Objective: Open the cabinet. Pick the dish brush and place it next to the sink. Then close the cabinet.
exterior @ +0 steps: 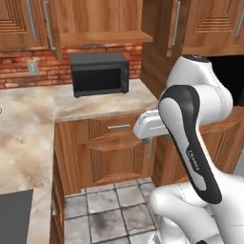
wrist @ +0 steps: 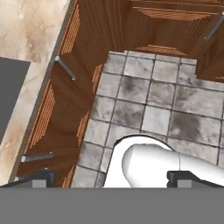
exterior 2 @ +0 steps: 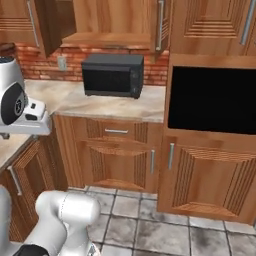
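Where the hand camera looks straight down, finds the gripper [wrist: 113, 178] spread wide, dark fingertips [wrist: 37, 177] well apart, pinching nothing. Beneath it, grey stone floor tiles [wrist: 144, 92], with low wooden doors [wrist: 65, 109] and their silver bar handles along one side, and a strip of marbled tabletop [wrist: 35, 26] beyond those.

From the left base camera, places the gripper [exterior: 147, 142] below and to the right of the black microwave [exterior: 100, 73], hanging off the white hand in front of the drawer unit [exterior: 112, 143] that carries the microwave's stretch of tabletop [exterior: 28, 128]. Touching nothing.

Directly above the microwave, shows the cabinet [exterior: 102, 21] standing open: both doors swung outward and seen nearly edge-on, long silver handles facing out, pale wooden interior and bottom shelf exposed. Same open cabinet [exterior 2: 112, 20] above the microwave [exterior 2: 112, 75] from the right base camera. Cannot make out anything on its shelf.

Behind the microwave, red brick wall [exterior: 19, 74] with a wall socket [exterior: 32, 66]. To the microwave's right, a tall wooden unit with a black oven recess [exterior 2: 212, 100].
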